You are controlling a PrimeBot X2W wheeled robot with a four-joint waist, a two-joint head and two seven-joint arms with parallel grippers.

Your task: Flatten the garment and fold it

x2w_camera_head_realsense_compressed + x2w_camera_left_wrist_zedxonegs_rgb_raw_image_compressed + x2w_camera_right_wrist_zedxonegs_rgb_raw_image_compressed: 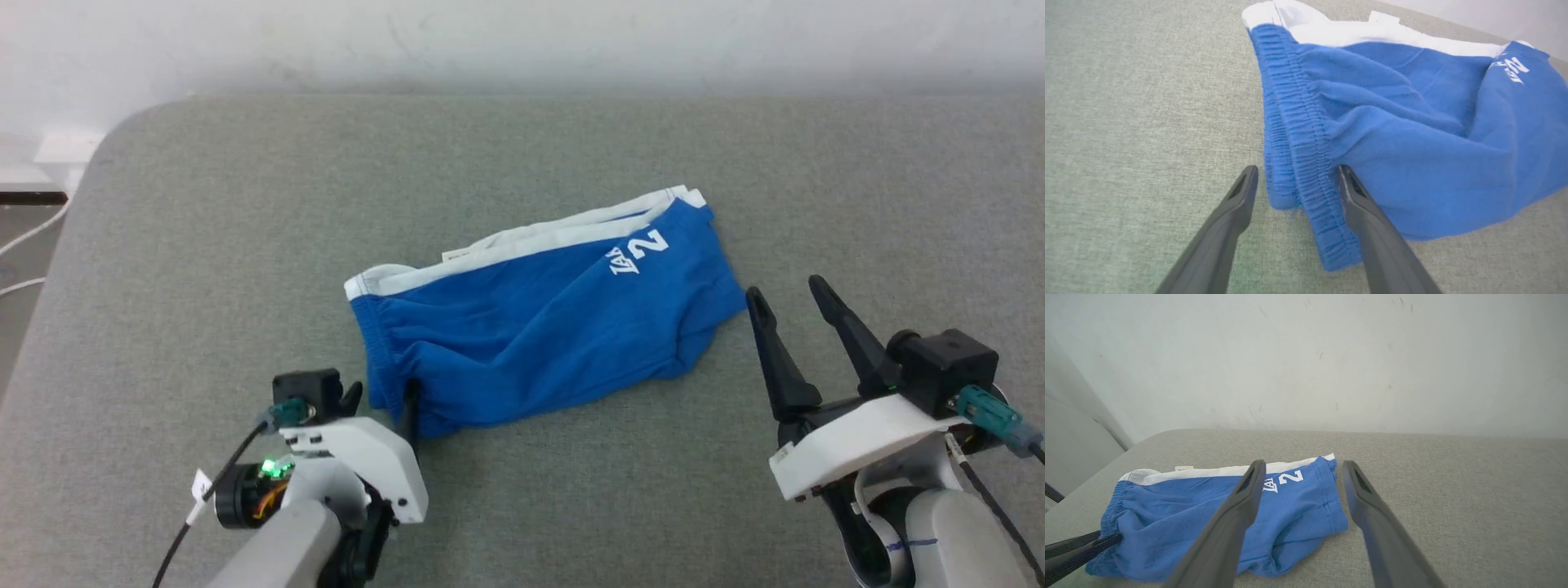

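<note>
The garment (539, 318) is a pair of bright blue shorts with white trim and a white "2", lying crumpled in the middle of the grey padded surface (204, 245). My left gripper (380, 400) is open at its near-left corner. In the left wrist view the gathered waistband of the garment (1306, 134) runs between the two spread fingers of the left gripper (1296, 173). My right gripper (784, 288) hovers open just right of the shorts' right end, touching nothing. The right wrist view looks past the right gripper (1303, 465) over the garment (1155, 506).
A pale wall (522, 41) runs behind the padded surface. Its rounded left corner drops to a floor with a white cable (24, 237). Bare grey fabric surrounds the shorts on all sides.
</note>
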